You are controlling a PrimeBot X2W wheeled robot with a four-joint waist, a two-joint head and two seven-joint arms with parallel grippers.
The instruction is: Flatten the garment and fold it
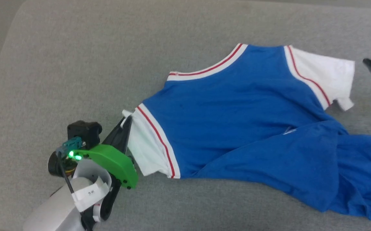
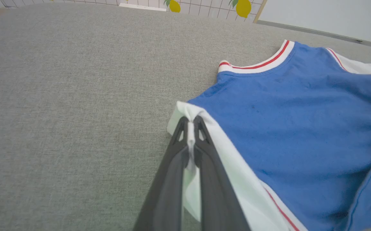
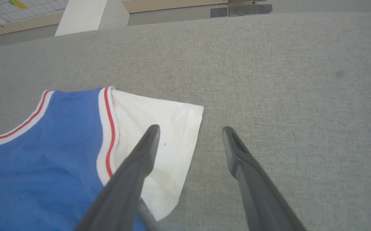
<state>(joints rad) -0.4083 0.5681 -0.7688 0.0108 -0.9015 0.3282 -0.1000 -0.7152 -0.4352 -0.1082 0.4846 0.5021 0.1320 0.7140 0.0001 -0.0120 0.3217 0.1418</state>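
- A grey woven cloth surface (image 1: 76,64) with a rounded far corner.
- Beyond it, a white tiled wall (image 2: 204,5) printed with yellow lemons (image 2: 243,8).
- A white post (image 3: 82,14) standing past the edge.
- A pale wooden strip (image 3: 172,4) beside the post.

Head view: high above the grey pad (image 1: 76,64), facing steeply down, far enough back to take in most of the shirt (image 1: 236,109). Left wrist view: low and close, sighting along the left gripper (image 2: 190,121) across the pad toward a lemon-print wall (image 2: 204,5), sharing the collar (image 2: 256,65) and one sleeve (image 2: 236,166) with the head view. Right wrist view: likewise low and close, sighting along the right gripper (image 3: 191,129) over the other sleeve (image 3: 172,118), sharing the collar with both.
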